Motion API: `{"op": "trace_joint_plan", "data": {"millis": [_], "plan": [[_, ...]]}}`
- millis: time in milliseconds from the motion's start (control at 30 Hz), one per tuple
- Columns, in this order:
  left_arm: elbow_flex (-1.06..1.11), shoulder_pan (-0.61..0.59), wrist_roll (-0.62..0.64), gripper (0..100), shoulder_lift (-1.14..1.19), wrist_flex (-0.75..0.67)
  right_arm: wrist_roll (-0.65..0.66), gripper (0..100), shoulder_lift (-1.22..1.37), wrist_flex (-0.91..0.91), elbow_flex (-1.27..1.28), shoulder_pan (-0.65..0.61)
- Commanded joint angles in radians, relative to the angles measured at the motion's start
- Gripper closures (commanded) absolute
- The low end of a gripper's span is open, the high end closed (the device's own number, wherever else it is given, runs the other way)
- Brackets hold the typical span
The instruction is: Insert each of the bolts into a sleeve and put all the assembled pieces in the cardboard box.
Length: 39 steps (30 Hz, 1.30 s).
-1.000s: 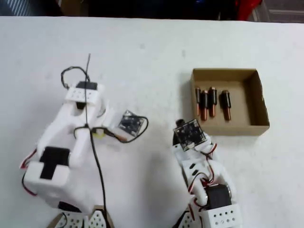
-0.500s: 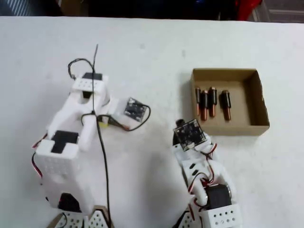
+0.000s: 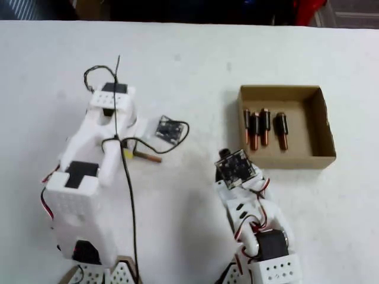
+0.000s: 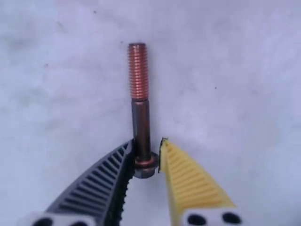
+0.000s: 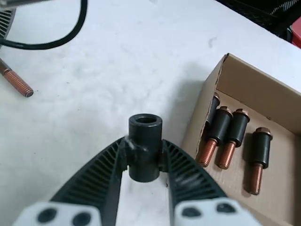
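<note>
1. The bolt (image 4: 140, 108) is bare, with no sleeve on it. Its head end is pinched between the fingers of the left end effector (image 4: 146, 150), and its threaded end points away over the desk (image 3: 195, 71). I cannot tell whether it rests on the desk or hangs just above it.
2. The sleeve (image 5: 145, 141) stands upright with its bore facing up, clamped at the waist by the right end effector (image 5: 144, 157). It sits near the box's (image 3: 281, 90) outer wall. It is well apart from the bolt, whose tip shows at the far side of the right wrist view.
3. Four pieces (image 3: 265, 127) lie side by side in the box. Each is a bolt seated in a dark sleeve, with copper thread sticking out of one end.
4. Judged from this, most of the task is done: four assemblies are boxed and the parts of a fifth are each in an end effector.
5. What is left, as I read it:
   - bring the bolt and the sleeve together;
   - line the threaded end up with the bore and push it through;
   - set the joined piece in the box beside the other four.
6. The two parts are not yet aligned, since the bolt lies roughly level while the sleeve stands upright. One of them probably has to be turned before they can be joined.
</note>
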Motion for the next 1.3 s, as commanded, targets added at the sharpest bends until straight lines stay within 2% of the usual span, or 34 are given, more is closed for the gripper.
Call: {"op": "trace_joint_plan", "data": {"millis": [0, 267, 467, 633, 700, 900, 1000, 1100, 1267], "plan": [[-0.046, -0.004, 0.011, 88, -0.013, 0.015, 0.051, 98.1, -0.012, -0.025, -0.009, 0.008], [-0.140, -0.005, 0.026, 88, -0.015, 0.034, 0.046, 98.1, -0.012, -0.022, -0.008, 0.004], [-0.270, -0.002, 0.166, 88, -0.015, 0.130, 0.046, 98.1, -0.012, -0.022, -0.008, 0.004], [-0.399, 0.002, 0.397, 88, -0.015, 0.316, 0.046, 98.1, -0.012, -0.024, -0.008, 0.004], [-0.430, 0.016, 0.526, 88, -0.015, 0.356, 0.046, 98.1, -0.012, -0.025, -0.002, 0.004], [-0.440, 0.067, 1.103, 88, -0.016, 0.356, 0.048, 98.1, -0.012, -0.042, 0.008, 0.004], [-0.440, 0.090, 1.315, 88, -0.016, 0.356, 0.046, 98.1, -0.012, -0.042, 0.008, 0.004], [-0.439, 0.111, 1.418, 88, -0.053, 0.356, 0.046, 98.1, -0.012, -0.042, 0.008, 0.005], [-0.430, 0.127, 1.450, 88, -0.236, 0.359, 0.048, 98.1, -0.012, -0.042, 0.008, 0.004]]}}
